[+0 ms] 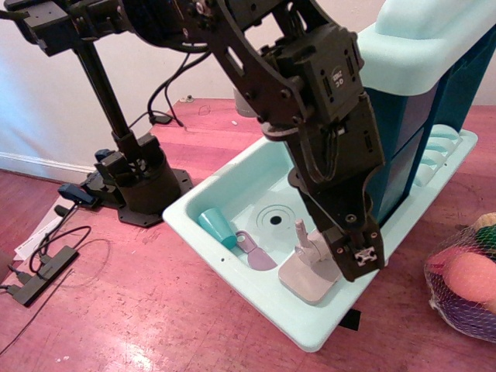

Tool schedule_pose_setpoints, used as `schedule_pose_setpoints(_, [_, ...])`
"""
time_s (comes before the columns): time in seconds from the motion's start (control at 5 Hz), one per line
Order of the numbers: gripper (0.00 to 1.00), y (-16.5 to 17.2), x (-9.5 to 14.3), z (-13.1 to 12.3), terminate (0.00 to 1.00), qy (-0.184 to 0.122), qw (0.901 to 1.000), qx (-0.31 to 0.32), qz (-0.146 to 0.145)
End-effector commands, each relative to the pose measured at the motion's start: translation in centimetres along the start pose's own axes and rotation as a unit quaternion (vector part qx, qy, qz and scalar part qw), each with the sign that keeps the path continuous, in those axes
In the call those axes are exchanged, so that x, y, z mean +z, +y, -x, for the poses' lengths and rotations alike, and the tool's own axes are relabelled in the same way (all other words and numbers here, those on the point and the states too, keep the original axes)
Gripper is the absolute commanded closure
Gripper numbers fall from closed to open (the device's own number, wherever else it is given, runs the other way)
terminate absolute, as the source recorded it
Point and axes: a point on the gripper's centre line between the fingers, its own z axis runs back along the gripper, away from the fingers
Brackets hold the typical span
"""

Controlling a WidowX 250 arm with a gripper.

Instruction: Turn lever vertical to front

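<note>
The lever (301, 232) is a short beige-grey stub that stands nearly upright, leaning slightly left, on the toy faucet's pale base block (308, 277). The block sits at the front right of the mint toy sink (232, 174). My black gripper (353, 254) hangs point-down just right of the lever, over the right part of the base block and close beside the stub. Its fingers (364, 257) look pressed together with no gap showing and hold nothing. The faucet's spout is hidden behind my arm.
In the basin lie a teal cup (217, 227) and a lilac spatula (254, 252), left of the drain (274, 219). A blue-and-mint toy cabinet (422, 93) rises behind. A net bag of toy fruit (469, 283) lies at right. A black stand (139, 182) and cables are on the left.
</note>
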Motion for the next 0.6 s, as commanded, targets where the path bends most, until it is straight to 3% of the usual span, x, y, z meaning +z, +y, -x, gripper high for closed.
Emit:
schedule_pose_setpoints(0.0, [0.00, 0.0, 0.0, 0.0, 0.00, 0.000, 1.0000, 0.000, 0.000])
schedule_pose_setpoints(0.4, [0.00, 0.8, -1.2, 1.9, 0.00, 0.017, 0.9998, 0.000, 0.011])
